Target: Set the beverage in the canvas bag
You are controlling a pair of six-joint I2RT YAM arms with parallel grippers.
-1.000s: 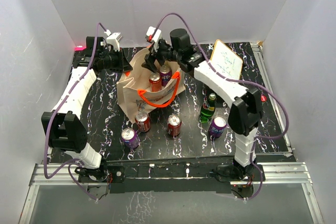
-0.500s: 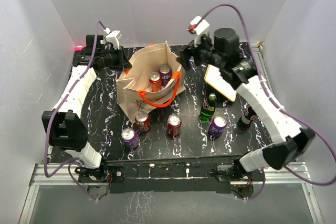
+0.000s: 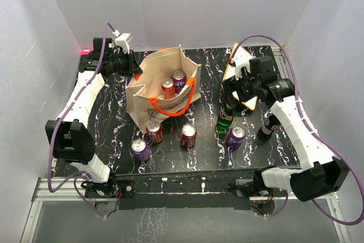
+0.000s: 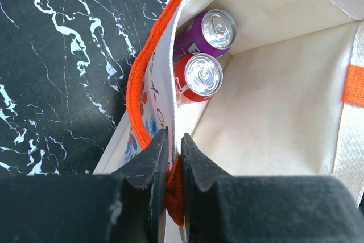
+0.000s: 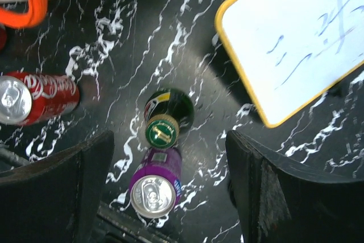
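Note:
The beige canvas bag (image 3: pixel 143 92) with orange handles stands open at the table's back middle. It holds a red can (image 3: pixel 168 89) and a purple can (image 3: pixel 179 78), which also show in the left wrist view as a red can (image 4: pixel 202 77) and a purple can (image 4: pixel 218 28). My left gripper (image 3: pixel 135 71) is shut on the bag's orange handle (image 4: pixel 138 86) at its far-left rim (image 4: pixel 173 138). My right gripper (image 3: pixel 232 94) is open and empty (image 5: pixel 170 163), above a green bottle (image 5: pixel 162 131) and a purple can (image 5: pixel 152 194).
In front of the bag stand two red cans (image 3: pixel 154 131) (image 3: pixel 188 135) and a purple can (image 3: pixel 140 149). The green bottle (image 3: pixel 226 119) and another purple can (image 3: pixel 235 137) stand right of them. A dark bottle (image 3: pixel 269 123) stands further right. A white board (image 5: pixel 296 44) lies beside the right arm.
My right arm has swung from over the bag out to the right and down above the green bottle. The white board has not moved. The left gripper has kept its hold.

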